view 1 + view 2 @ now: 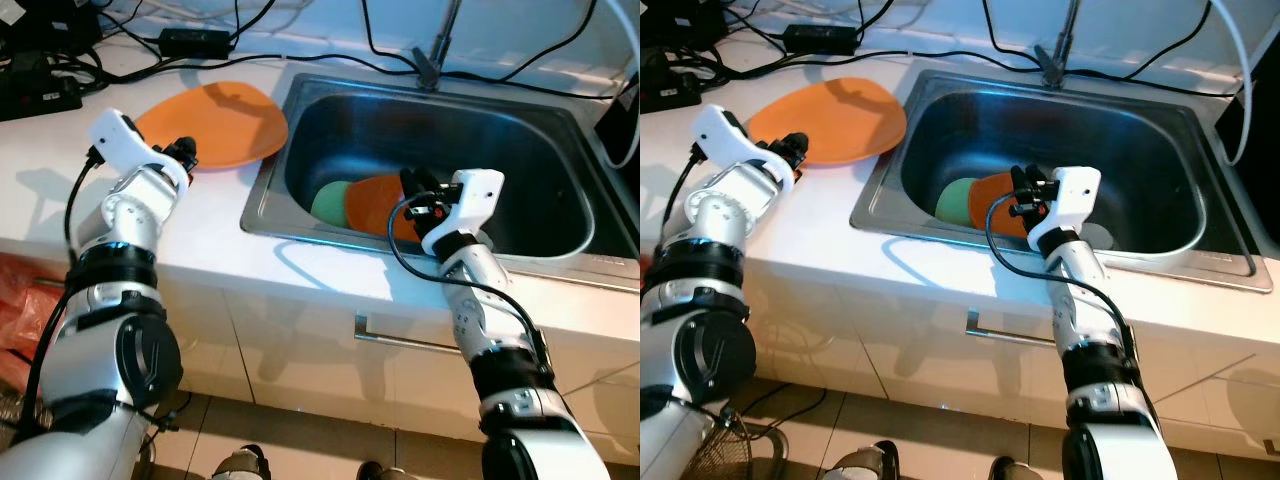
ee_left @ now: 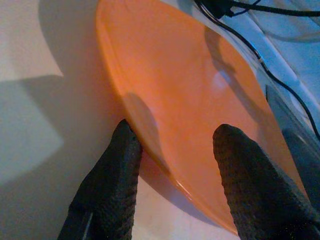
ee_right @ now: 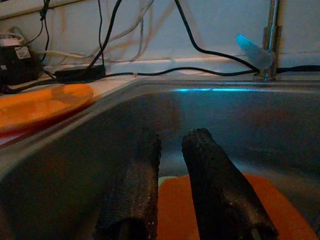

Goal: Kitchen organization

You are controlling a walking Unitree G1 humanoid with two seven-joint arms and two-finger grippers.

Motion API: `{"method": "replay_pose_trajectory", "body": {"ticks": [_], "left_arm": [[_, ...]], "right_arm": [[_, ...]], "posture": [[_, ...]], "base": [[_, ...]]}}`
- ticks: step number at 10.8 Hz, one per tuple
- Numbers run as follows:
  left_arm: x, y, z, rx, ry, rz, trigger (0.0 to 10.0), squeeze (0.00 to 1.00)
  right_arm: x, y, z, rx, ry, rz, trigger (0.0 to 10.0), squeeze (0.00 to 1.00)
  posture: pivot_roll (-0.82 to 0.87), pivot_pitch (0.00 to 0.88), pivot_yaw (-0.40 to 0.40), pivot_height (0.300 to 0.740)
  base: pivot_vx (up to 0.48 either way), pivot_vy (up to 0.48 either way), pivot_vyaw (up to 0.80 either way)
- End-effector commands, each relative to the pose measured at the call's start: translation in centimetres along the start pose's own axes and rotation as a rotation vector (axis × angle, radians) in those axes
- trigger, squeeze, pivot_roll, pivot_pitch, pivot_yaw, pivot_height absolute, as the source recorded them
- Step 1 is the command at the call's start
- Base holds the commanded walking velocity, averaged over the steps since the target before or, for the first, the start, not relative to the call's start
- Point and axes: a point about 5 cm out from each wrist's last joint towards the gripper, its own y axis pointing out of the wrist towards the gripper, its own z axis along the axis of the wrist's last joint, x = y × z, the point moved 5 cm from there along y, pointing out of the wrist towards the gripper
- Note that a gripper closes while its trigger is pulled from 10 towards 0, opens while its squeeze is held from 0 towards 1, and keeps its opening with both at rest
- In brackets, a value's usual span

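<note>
A large orange plate (image 1: 215, 122) lies on the white counter left of the steel sink (image 1: 262, 195). My left gripper (image 1: 185, 152) is at the plate's near edge, open, with one finger (image 2: 117, 165) beside the rim and the other over the plate (image 2: 200, 100). Inside the sink lie a smaller orange dish (image 1: 370, 205) and a green one (image 1: 328, 203), overlapping. My right gripper (image 1: 415, 183) is held level at about the height of the sink's rim, above the orange dish (image 3: 175, 210), its fingers (image 3: 210, 170) a narrow gap apart with nothing between them.
A faucet (image 1: 430, 60) stands at the sink's back edge. Black cables and a power adapter (image 1: 195, 40) run along the back of the counter. A drawer handle (image 1: 400, 340) is below the counter front. Something red (image 1: 25, 300) sits low at the left.
</note>
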Motion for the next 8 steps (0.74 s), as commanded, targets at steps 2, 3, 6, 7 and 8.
{"method": "replay_pose_trajectory", "body": {"ticks": [2, 3, 6, 7, 8], "left_arm": [[-0.5, 0.3, -2.6, -0.080, -0.008, 0.017, 10.0, 0.00], [-0.3, 0.4, -2.8, -0.081, -0.027, 0.003, 10.0, 0.00], [0.3, 0.6, -5.4, -0.109, -0.185, -0.001, 3.4, 0.00], [1.0, 0.6, -6.1, -0.118, -0.208, -0.009, 0.0, 0.00], [1.9, 0.6, -6.4, -0.122, -0.229, -0.029, 0.0, 0.00]], "right_arm": [[0.4, -0.8, -1.2, -0.054, 0.017, -0.011, 10.0, 0.00], [0.4, -0.8, -1.2, -0.057, 0.015, -0.010, 10.0, 0.00], [0.3, -1.2, -1.1, -0.073, 0.009, 0.004, 10.0, 0.00], [0.3, -1.2, -1.1, -0.076, 0.007, 0.007, 10.0, 0.00], [0.2, -1.2, -1.0, -0.081, 0.006, 0.009, 10.0, 0.00]], "posture": [[-0.03, 0.192, -0.053, 0.740], [-0.03, 0.197, -0.057, 0.740], [-0.05, 0.204, -0.071, 0.740], [-0.05, 0.204, -0.071, 0.740], [-0.06, 0.199, -0.073, 0.740]], "base": [[0.000, 0.000, 0.00], [0.000, 0.000, 0.00], [0.000, 0.000, 0.00], [0.000, 0.000, 0.00], [0.000, 0.000, 0.00]]}}
